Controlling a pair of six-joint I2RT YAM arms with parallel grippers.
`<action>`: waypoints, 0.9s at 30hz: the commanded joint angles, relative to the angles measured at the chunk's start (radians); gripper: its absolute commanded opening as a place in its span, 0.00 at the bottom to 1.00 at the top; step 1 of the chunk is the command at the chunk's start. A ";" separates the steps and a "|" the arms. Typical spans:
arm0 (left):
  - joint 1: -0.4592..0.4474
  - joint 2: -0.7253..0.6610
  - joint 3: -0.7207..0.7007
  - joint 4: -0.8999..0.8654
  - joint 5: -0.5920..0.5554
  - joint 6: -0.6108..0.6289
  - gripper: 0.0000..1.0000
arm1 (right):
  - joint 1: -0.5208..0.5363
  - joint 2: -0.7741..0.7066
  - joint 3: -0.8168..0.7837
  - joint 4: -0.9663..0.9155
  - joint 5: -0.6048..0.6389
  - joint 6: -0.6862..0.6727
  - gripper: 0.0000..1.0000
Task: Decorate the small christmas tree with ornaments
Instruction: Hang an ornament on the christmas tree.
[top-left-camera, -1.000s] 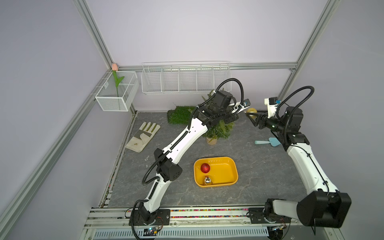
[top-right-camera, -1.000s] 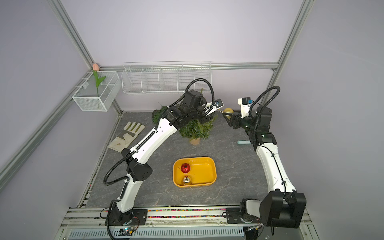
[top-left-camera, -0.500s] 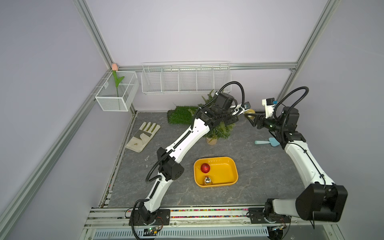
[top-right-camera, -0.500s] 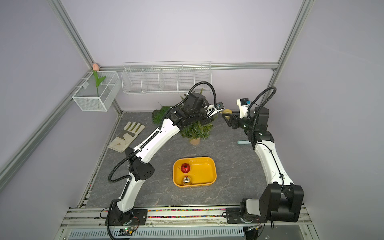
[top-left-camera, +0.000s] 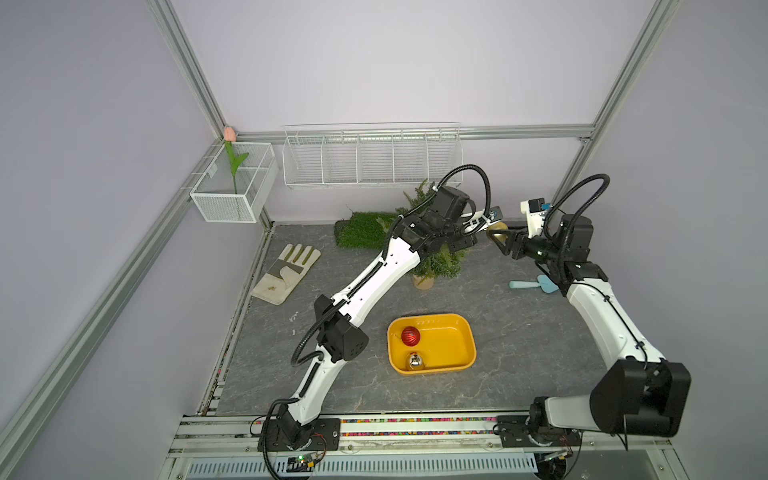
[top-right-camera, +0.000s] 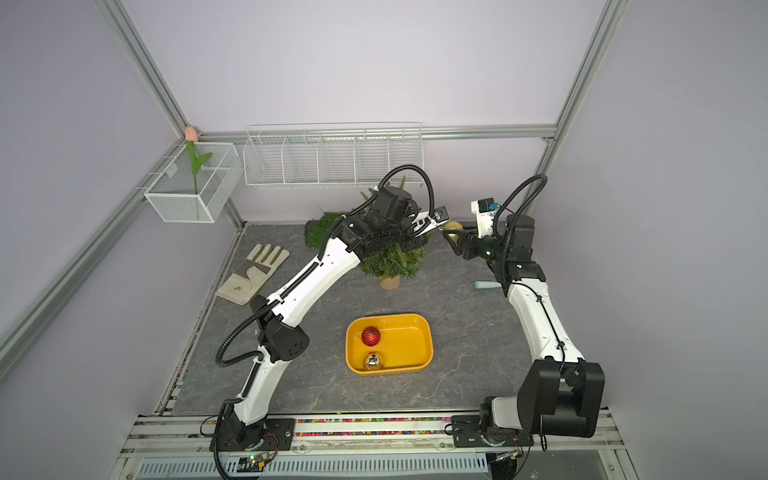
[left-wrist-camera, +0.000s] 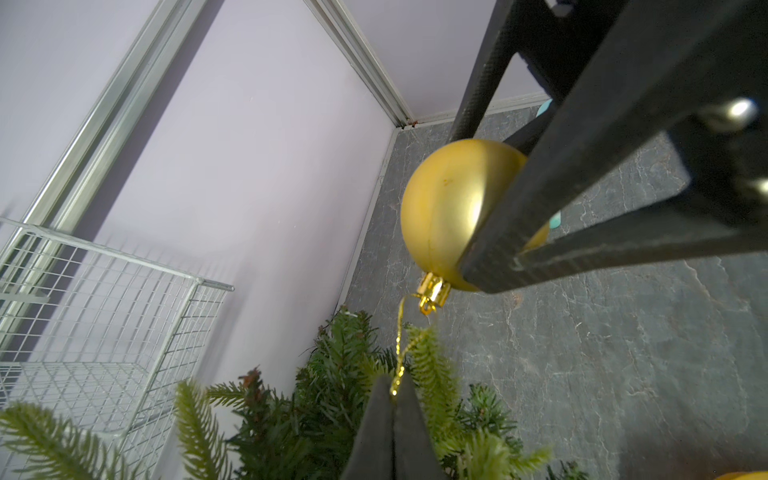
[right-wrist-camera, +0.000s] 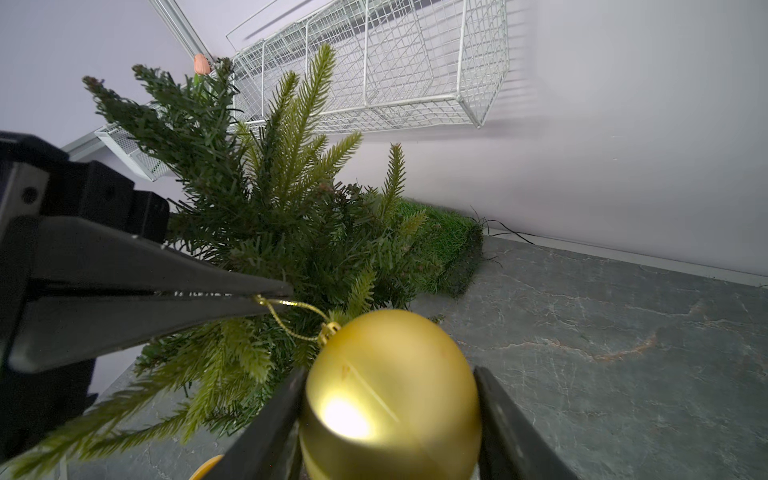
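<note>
The small christmas tree (top-left-camera: 438, 266) (top-right-camera: 392, 264) stands at the back of the table, partly hidden under my left arm. Just right of the tree, level with its upper branches, my right gripper (top-left-camera: 500, 237) (right-wrist-camera: 386, 380) is shut on the gold ornament (top-left-camera: 497, 227) (top-right-camera: 452, 227) (right-wrist-camera: 390, 399). Its cap points at the branches. My left gripper (left-wrist-camera: 392, 388) (top-left-camera: 478, 238) is shut on that ornament's gold string loop (left-wrist-camera: 400, 332) (right-wrist-camera: 291, 316), right at the tree's needles (left-wrist-camera: 332, 374). The ribbed red ornament (top-left-camera: 410, 336) and the silver ornament (top-left-camera: 415, 361) lie in the yellow tray (top-left-camera: 469, 334).
A work glove (top-left-camera: 286, 272) lies at the left and a green grass mat (top-left-camera: 361, 230) at the back. A teal scoop (top-left-camera: 532, 284) is behind my right arm. A long wire basket (top-left-camera: 372, 158) hangs on the back wall, and a small one holds a tulip (top-left-camera: 232, 166).
My left arm has come down a little. My right gripper has brought the gold ornament slightly left, closer to the tree. Both grips are unchanged.
</note>
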 joint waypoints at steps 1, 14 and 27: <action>-0.006 0.022 0.012 -0.042 -0.015 0.035 0.00 | -0.003 0.002 -0.015 -0.009 -0.028 -0.017 0.39; -0.011 0.042 0.015 -0.059 -0.054 0.041 0.00 | -0.003 0.021 -0.017 -0.015 -0.029 -0.027 0.39; -0.012 0.053 0.015 -0.046 -0.072 0.034 0.00 | -0.003 0.032 -0.014 -0.019 -0.039 -0.027 0.39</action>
